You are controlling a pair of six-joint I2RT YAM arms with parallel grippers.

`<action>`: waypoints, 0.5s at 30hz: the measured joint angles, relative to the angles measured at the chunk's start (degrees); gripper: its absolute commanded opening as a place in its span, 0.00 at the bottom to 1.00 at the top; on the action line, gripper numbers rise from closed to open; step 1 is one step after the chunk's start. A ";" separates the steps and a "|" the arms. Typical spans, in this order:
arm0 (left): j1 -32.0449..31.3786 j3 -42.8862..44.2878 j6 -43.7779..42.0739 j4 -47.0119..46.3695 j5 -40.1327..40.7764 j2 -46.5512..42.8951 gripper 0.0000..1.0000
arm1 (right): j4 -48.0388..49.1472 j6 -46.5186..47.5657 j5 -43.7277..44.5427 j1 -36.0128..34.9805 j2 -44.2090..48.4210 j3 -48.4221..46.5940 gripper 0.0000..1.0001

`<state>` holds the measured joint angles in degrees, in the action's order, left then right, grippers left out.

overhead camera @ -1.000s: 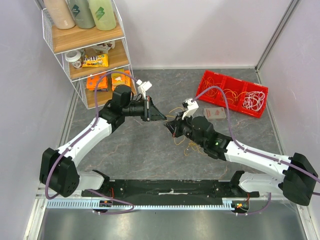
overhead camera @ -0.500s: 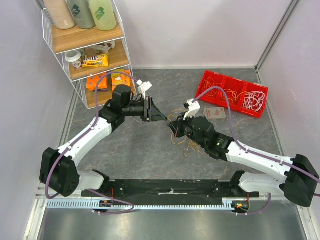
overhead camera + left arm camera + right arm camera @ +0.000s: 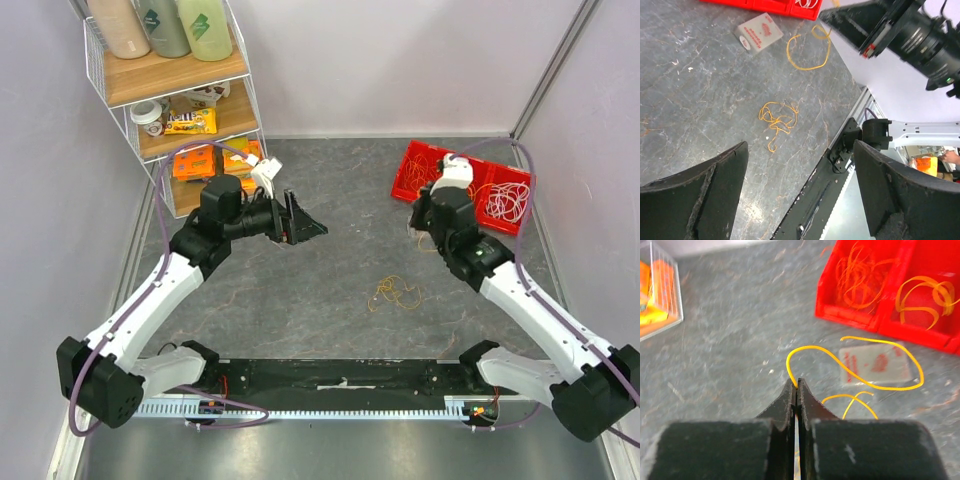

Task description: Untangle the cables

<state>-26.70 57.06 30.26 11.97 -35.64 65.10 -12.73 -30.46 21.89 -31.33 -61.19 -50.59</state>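
Observation:
A small tangle of orange cables (image 3: pixel 395 293) lies on the grey table between the arms, also visible in the left wrist view as the tangle (image 3: pixel 777 117). My right gripper (image 3: pixel 798 384) is shut on one yellow cable (image 3: pixel 880 347), which loops out from its tips above the table. That yellow cable (image 3: pixel 810 50) hangs near the red tray in the left wrist view too. In the top view the right gripper (image 3: pixel 418 222) is held just in front of the tray's left end. My left gripper (image 3: pixel 305 222) hovers at the left of the tangle. Its jaws (image 3: pixel 800 150) stand wide open and hold nothing.
A red tray (image 3: pixel 400 178) at the back right holds sorted orange cables (image 3: pixel 860 275), yellow cables (image 3: pixel 920 295) and white cables (image 3: pixel 508 200). A small clear packet (image 3: pixel 758 32) lies in front of it. A wire shelf rack (image 3: pixel 190 100) with bottles and snacks stands at the back left.
My left gripper has opened but barely moved. The right arm has swung right toward the red tray, pulling a yellow cable out of the tangle, which stays on the table.

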 measured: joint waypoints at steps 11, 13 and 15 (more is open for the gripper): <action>0.00 0.02 -0.11 -0.13 -1.09 1.40 0.89 | 3.23 7.08 1.36 16.63 -1.86 -6.49 0.00; 0.00 0.02 -0.09 -0.20 -1.99 1.88 0.89 | 6.19 6.91 -0.59 21.40 -5.25 -6.93 0.00; 0.00 -0.02 -0.04 -0.37 -2.51 1.92 0.89 | 9.33 6.62 -2.58 24.92 -9.25 -6.99 0.00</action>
<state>-26.70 57.04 30.22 11.60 -38.15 67.02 -3.40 -23.83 19.31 -6.42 -70.43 -57.58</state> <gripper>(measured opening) 0.895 0.010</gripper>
